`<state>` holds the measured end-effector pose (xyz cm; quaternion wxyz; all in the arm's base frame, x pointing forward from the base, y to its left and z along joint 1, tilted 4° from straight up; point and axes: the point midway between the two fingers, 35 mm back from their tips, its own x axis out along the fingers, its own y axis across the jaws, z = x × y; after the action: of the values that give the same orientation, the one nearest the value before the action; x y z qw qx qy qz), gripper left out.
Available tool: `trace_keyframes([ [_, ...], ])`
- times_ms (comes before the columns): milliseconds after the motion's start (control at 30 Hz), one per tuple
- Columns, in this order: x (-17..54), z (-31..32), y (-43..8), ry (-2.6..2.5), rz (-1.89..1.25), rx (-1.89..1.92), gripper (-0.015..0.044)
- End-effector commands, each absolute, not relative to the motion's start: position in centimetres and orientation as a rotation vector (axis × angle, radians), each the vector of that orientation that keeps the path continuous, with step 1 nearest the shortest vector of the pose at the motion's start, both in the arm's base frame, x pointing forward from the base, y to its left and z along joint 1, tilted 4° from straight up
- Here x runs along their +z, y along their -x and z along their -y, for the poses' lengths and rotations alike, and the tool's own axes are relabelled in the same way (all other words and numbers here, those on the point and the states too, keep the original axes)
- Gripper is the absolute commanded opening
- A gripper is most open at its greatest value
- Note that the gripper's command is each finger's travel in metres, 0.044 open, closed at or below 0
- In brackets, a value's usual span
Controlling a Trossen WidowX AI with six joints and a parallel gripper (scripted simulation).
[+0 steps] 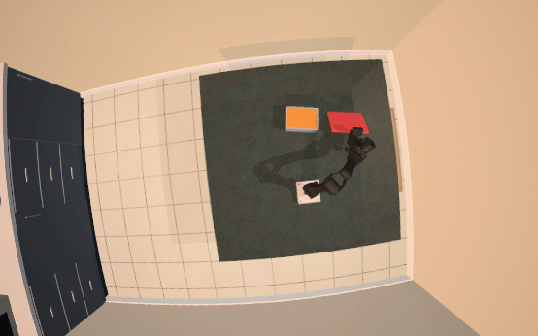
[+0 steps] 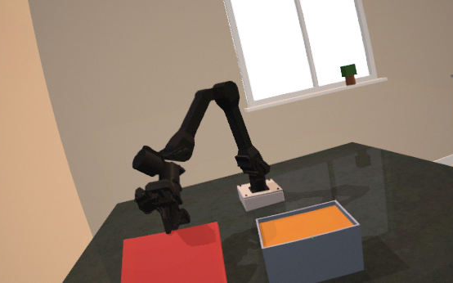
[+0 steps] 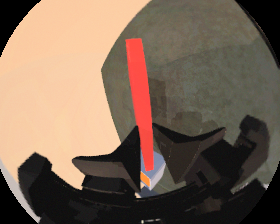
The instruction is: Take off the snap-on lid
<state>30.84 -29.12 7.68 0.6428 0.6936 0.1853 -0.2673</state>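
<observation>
The red lid is off the box, with a plain broad face towards the top and exterior views. My gripper is shut on one edge of it. The lid is held above the table, beside the box; its exact height and tilt are hard to tell. The wrist view shows it nearly edge-on, as a narrow strip between the fingers. The blue-grey storage box stands upright and open, with an orange surface inside its rim.
The dark table carries the box and the arm's white base. In the top view the box is left of the lid, and the base is nearer the lower edge. A wall stands beyond the table's right edge.
</observation>
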Motion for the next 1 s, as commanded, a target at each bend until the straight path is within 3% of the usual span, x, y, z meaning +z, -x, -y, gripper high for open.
trace_keyframes([
  [0,6.6,28.9,-30.7,-1.593,-0.437,-0.621,0.0],
  [967,4.3,28.7,-30.8,-1.593,-0.437,-0.621,0.0],
])
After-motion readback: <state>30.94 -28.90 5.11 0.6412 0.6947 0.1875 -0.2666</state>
